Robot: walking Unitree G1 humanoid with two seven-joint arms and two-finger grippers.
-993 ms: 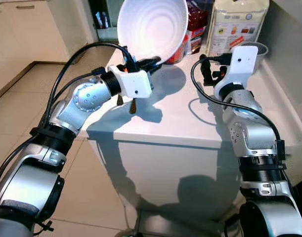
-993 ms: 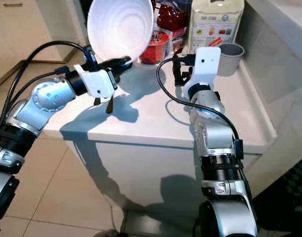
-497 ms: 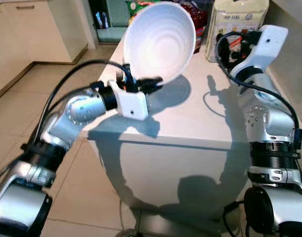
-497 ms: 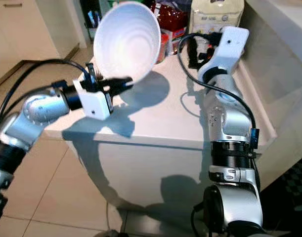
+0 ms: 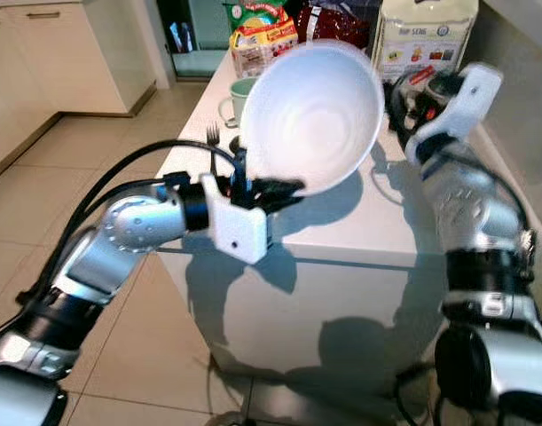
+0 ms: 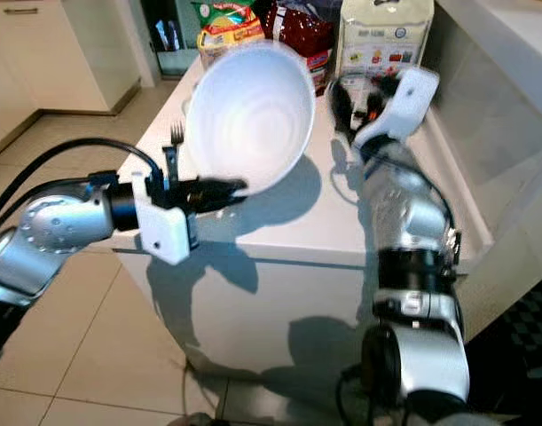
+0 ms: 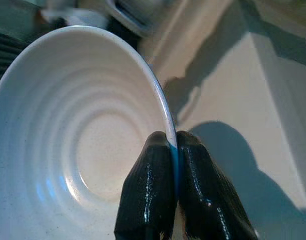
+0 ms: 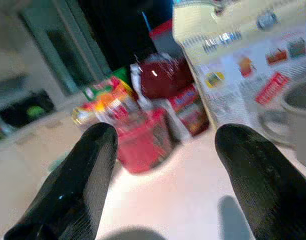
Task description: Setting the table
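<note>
The left gripper (image 7: 172, 150) pinches the rim of a ribbed white ceramic bowl (image 5: 313, 115), tilted in the air above the white counter (image 5: 341, 226). The right gripper (image 8: 165, 170), at two o'clock, is spread empty. That thin rim pinch could slip, and the bowl would drop.

My left arm reaches forward and across, elbow bent, wrist level, and my left gripper (image 5: 275, 189) has its two black fingers (image 7: 153, 185) pinched tight together on the rim of the white bowl (image 5: 313, 118), holding it tilted up on edge. My right arm reaches forward over the counter, and my right gripper (image 8: 165, 175) has its fingers spread wide apart, holding nothing.
</note>
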